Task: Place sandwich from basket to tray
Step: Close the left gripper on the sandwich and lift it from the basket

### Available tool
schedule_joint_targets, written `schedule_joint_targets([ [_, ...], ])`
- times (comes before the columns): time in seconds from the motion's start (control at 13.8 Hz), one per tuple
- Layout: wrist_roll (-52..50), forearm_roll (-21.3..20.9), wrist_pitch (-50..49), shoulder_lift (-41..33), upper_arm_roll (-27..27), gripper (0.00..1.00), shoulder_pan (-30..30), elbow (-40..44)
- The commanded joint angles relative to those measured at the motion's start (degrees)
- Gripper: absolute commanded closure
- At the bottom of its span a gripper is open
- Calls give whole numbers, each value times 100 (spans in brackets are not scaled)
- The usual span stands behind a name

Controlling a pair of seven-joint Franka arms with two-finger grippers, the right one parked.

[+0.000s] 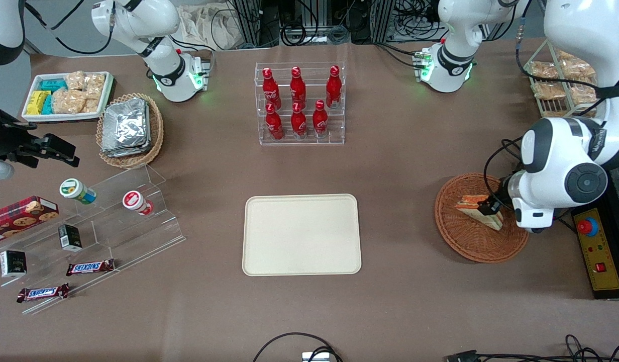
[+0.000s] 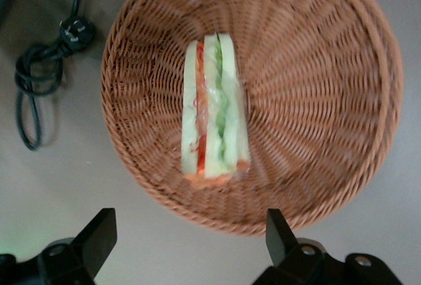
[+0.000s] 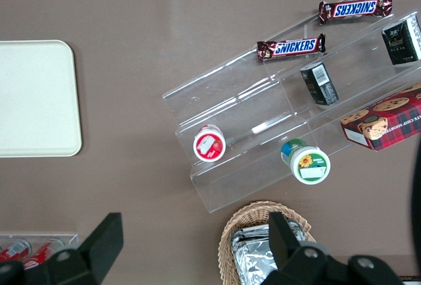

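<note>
My gripper (image 2: 187,235) spread wide above the sandwich (image 2: 215,110), sandwich lying in the basket (image 2: 316,68), brown table (image 1: 400,166), cream tray (image 1: 302,235) bare mid-table, cables along the edges

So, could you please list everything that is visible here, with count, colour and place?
sandwich: 1, pale with red and green layers, in the basket
basket: 1, reddish-brown, toward the working arm's end
tray: 1, cream, table middle, bare
bottles: 6, red, in a clear rack above the tray in the front view
foil packets: silver stack, in a tan basket toward the parked arm's end
snack tray: 1, white, beside the foil packets
Snickers bars: 2, brown, on the clear steps
cookie box: 1, red, beside the steps
pincer: 1, black, open, above the basket
</note>
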State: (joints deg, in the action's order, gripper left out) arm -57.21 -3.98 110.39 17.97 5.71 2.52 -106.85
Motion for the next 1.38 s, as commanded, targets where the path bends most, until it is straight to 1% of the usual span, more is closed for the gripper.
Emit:
schedule_joint_targets([
  [0.0,-1123,-130,754,-145,18,0,11,-432],
  [0.15,-1528,-130,1220,-119,18,0,20,-678],
  [0.22,-1573,-130,1405,-136,1,0,20,-810],
  [0.36,-1609,-130,1590,-154,-236,0,20,-995],
  [0.65,-1792,-121,2196,-119,-254,0,20,-1425],
  [1.02,-1846,-68,2268,21,-263,0,11,-1471],
  [1.16,-1619,-77,2277,75,-254,1,29,-1462],
  [1.24,-1322,-42,2225,75,-263,6,29,-1444],
  [1.31,-1145,2,2198,83,-263,23,29,-1401],
])
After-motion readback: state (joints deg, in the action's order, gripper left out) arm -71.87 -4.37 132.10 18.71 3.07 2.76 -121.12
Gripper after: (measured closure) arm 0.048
